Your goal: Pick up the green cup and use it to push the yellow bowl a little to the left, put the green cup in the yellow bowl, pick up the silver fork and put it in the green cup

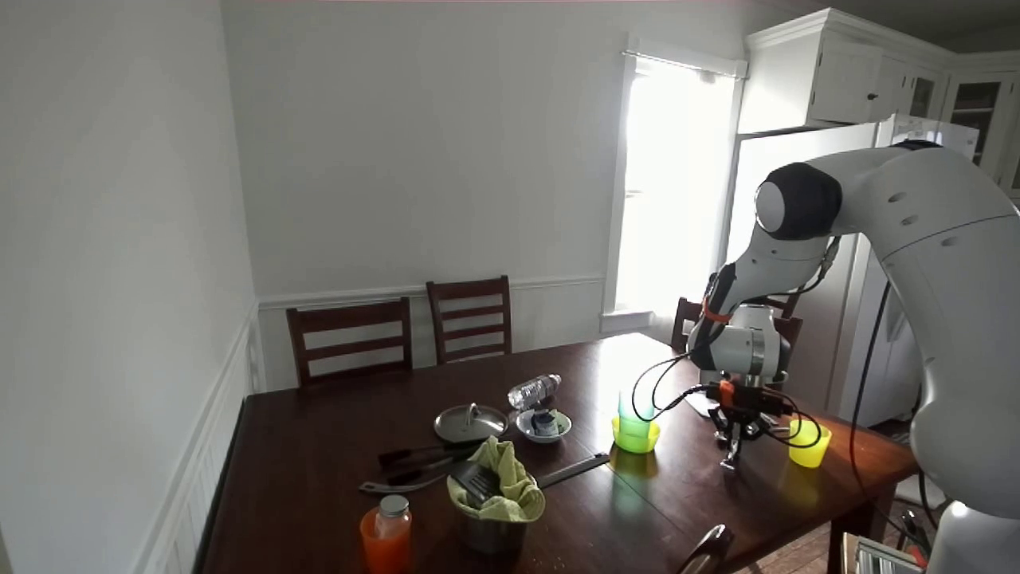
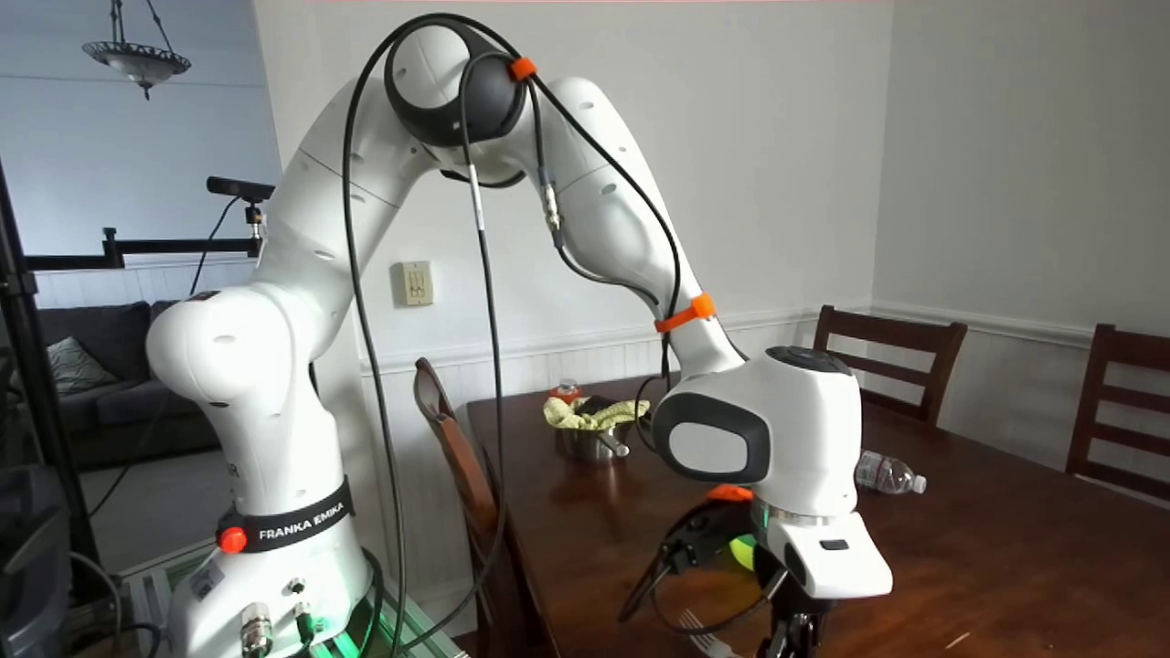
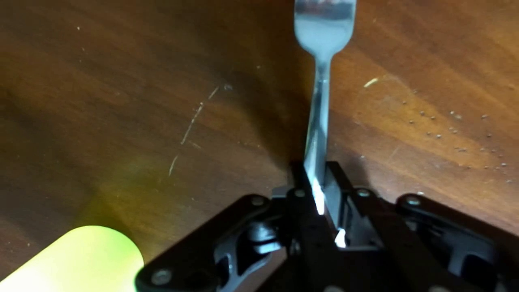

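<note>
In an exterior view, an orange cup (image 1: 382, 546) stands near a metal pot (image 1: 490, 536) holding a pale green cloth (image 1: 500, 459) on the dark table (image 1: 311, 478). Farther right, the green cup (image 1: 636, 405) stands inside the yellow bowl (image 1: 636, 445). Next comes the gripper (image 3: 316, 167), its jaws pinched narrow on the handle of the silver fork (image 3: 321, 105) in the wrist view, though whether the fork is clear of the table cannot be told; beyond stands a yellow cup (image 1: 811, 454).
</note>
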Motion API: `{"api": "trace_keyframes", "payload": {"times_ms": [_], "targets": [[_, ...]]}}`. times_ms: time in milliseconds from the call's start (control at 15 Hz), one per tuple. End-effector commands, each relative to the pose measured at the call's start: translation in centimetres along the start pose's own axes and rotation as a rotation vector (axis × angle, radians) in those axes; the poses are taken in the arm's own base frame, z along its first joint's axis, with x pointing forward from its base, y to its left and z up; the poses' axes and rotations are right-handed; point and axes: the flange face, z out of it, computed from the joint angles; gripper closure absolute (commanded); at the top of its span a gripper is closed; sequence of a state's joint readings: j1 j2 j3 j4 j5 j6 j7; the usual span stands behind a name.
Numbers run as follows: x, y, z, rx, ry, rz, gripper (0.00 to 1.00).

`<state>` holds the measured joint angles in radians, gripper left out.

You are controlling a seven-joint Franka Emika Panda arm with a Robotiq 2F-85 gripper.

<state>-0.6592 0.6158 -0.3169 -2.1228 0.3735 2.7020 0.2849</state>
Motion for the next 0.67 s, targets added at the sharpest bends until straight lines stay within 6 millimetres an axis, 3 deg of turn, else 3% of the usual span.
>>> {"api": "trace_keyframes", "payload": {"times_ms": [0, 333, 600], "targets": [[-1.1, 0.1, -1.9, 0.011, -0.030, -0.034, 0.96], [-2.0, -0.5, -3.8, 0.012, -0.031, -0.058, 0.96], [-2.5, -1.3, -6.6, 0.000, -0.010, -0.087, 0.96]]}}
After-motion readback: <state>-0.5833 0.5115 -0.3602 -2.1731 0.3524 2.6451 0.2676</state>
